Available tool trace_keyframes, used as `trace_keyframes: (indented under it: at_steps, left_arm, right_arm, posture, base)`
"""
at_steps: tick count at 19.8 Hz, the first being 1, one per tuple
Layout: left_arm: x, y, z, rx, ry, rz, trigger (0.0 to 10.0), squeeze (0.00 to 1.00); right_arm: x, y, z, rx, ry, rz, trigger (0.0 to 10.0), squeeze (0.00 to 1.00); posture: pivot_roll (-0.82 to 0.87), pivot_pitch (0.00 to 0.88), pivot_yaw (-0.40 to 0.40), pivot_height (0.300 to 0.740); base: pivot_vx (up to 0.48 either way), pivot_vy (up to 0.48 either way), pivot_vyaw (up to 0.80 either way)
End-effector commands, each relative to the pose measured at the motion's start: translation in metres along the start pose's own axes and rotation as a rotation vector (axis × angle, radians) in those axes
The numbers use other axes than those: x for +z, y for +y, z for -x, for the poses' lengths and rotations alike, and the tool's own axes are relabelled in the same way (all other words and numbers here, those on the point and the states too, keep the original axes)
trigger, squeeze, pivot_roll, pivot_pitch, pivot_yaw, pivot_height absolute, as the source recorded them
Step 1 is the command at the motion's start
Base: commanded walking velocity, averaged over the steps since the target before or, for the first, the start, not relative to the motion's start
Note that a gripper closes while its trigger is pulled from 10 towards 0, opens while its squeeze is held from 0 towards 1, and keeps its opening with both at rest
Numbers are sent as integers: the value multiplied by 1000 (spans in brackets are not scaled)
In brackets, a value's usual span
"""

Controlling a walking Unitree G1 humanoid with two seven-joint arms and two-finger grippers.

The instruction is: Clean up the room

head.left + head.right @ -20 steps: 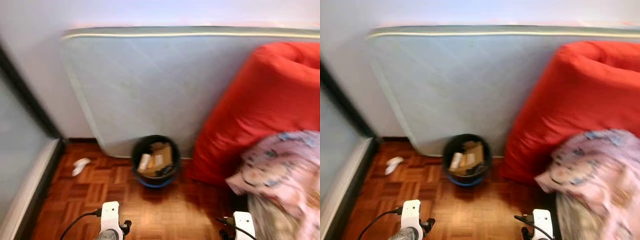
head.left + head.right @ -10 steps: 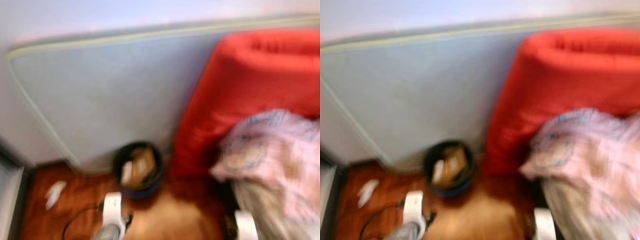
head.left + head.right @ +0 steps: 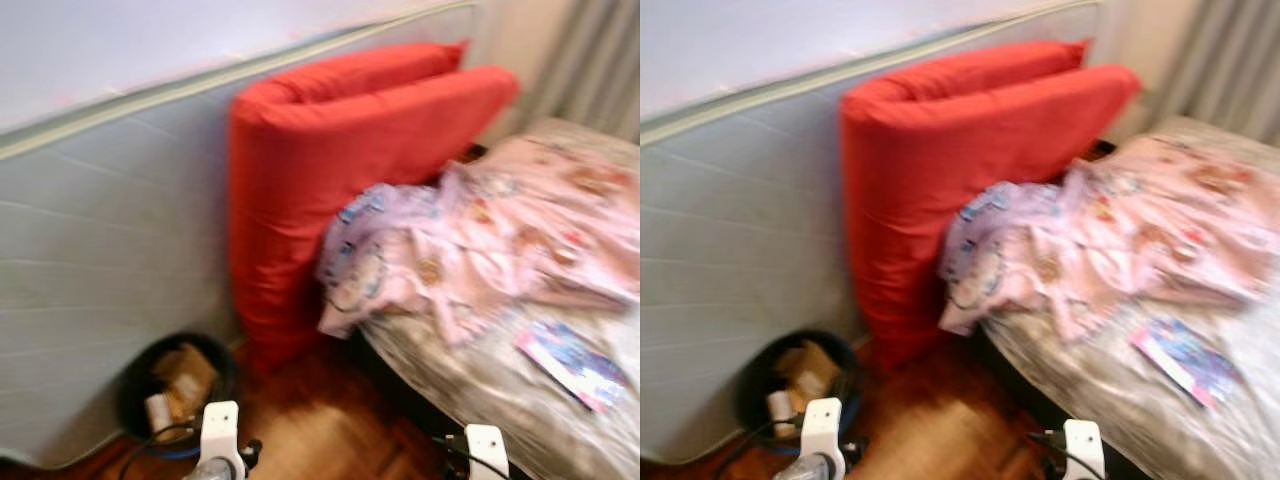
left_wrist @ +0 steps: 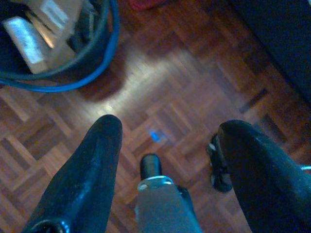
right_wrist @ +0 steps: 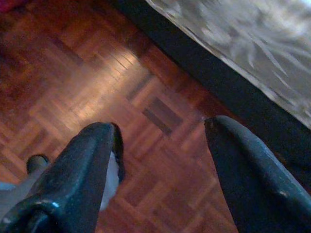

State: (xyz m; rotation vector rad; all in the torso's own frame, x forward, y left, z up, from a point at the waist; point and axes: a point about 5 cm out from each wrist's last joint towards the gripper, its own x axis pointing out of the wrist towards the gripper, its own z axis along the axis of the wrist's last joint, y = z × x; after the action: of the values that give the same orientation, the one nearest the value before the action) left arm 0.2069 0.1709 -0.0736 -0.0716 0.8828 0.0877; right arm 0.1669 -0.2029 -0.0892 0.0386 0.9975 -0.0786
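A black bin with a blue base [image 3: 170, 390] holding cardboard and paper scraps stands on the parquet floor against a pale mattress [image 3: 110, 230]. In the left wrist view the bin [image 4: 53, 43] lies just beyond my left gripper [image 4: 170, 141], which is open and empty above the floor. My right gripper [image 5: 163, 145] is open too, hanging over the floor beside the bed's dark edge [image 5: 218, 92]. A crumpled pink patterned blanket [image 3: 480, 240] lies on the bed, with a colourful booklet [image 3: 572, 365] on the grey sheet.
A big red folded cushion [image 3: 340, 180] leans on the upright mattress between bin and bed. The bed [image 3: 500, 400] takes up the right side. Grey curtains [image 3: 600, 70] hang at the far right. Parquet floor [image 3: 310, 430] lies between my arms.
The camera has swung to the right: bin and mattress slid left, the bed with blanket and booklet came into view. The white scrap on the floor has left the picture.
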Motion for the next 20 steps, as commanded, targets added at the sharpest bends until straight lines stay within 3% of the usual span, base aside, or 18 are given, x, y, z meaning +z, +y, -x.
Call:
trace_keyframes:
  at_steps: [1, 20]
  left_arm:
    - [-3, 1, 0, 3, 15, -5, 10000, 0]
    - [-5, 1, 1, 4, 19, -7, 10000, 0]
  right_arm:
    - [-2, 1, 0, 1, 10, 0, 10000, 0]
    - [-4, 0, 1, 2, 16, 2, 10000, 0]
  posture:
    - [23, 25, -14, 740]
    - [16, 57, -14, 740]
  base:
    - [0, 0, -781]
    - [0, 0, -781]
